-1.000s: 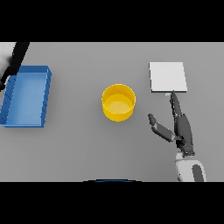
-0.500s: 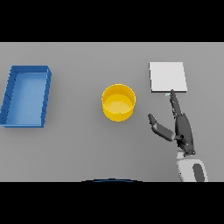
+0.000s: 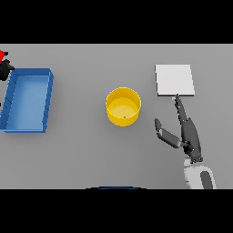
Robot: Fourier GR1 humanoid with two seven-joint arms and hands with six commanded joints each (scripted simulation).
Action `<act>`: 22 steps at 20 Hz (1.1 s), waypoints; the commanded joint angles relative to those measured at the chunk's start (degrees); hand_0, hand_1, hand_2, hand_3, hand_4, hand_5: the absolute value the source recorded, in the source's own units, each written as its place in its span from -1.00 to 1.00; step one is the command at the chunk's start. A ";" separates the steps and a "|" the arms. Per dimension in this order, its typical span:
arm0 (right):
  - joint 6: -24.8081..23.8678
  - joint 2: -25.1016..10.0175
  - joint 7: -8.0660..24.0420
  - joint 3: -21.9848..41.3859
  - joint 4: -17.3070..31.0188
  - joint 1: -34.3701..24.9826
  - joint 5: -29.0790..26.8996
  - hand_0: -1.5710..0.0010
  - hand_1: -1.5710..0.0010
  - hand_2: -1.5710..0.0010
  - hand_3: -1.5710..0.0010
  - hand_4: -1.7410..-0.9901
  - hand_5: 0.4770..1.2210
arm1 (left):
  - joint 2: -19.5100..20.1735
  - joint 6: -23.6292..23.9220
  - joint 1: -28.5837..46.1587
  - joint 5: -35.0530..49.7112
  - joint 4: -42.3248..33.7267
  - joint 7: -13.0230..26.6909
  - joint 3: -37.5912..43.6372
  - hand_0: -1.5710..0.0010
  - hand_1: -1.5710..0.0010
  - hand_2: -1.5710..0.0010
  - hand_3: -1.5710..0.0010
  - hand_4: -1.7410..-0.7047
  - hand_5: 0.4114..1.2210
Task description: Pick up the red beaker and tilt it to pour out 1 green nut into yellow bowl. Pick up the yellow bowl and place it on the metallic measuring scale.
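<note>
My right hand [image 3: 189, 134] sits lower right of the frame, fingers straight and spread wide, thumb out toward the bowl, holding nothing — fingertips just reach the near edge of the metallic measuring scale [image 3: 174, 80]. Left of it, mid-frame, the yellow bowl [image 3: 123, 106] stands upright on the grey surface [image 3: 82, 154] with a small green nut [image 3: 124, 117] inside, so I judge the pour done. What's left: grab the bowl and set it on the scale, which is bare. Far left edge, upper, a bit of the red beaker [image 3: 2, 55] shows with my left hand [image 3: 6, 69] dark around it; mostly cut off, can't tell its fingers. The blue tray [image 3: 27, 99] lies just below that, well apart from the bowl. Open room all round the bowl — clear path between bowl and scale, only my own thumb is near it.
</note>
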 commanded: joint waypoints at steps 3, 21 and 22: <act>-0.10 -0.08 0.20 -0.04 0.47 -0.44 0.21 1.00 1.00 1.00 1.00 0.40 -0.49 | 0.43 2.62 3.18 1.20 -2.22 0.41 -0.85 -1.00 -1.00 -1.00 -0.92 -1.00 1.00; -0.18 -0.16 0.11 0.69 -1.73 1.78 0.84 1.00 1.00 1.00 1.00 0.47 -0.49 | 5.87 -12.15 6.42 10.21 -8.82 1.12 -5.87 0.75 0.80 0.80 0.81 0.81 -0.34; -0.35 0.31 0.76 0.96 -2.00 1.73 0.96 1.00 1.00 1.00 1.00 0.47 -0.50 | 5.48 -11.67 6.10 10.32 -8.33 0.53 -5.45 0.80 0.84 0.84 0.85 0.82 -0.34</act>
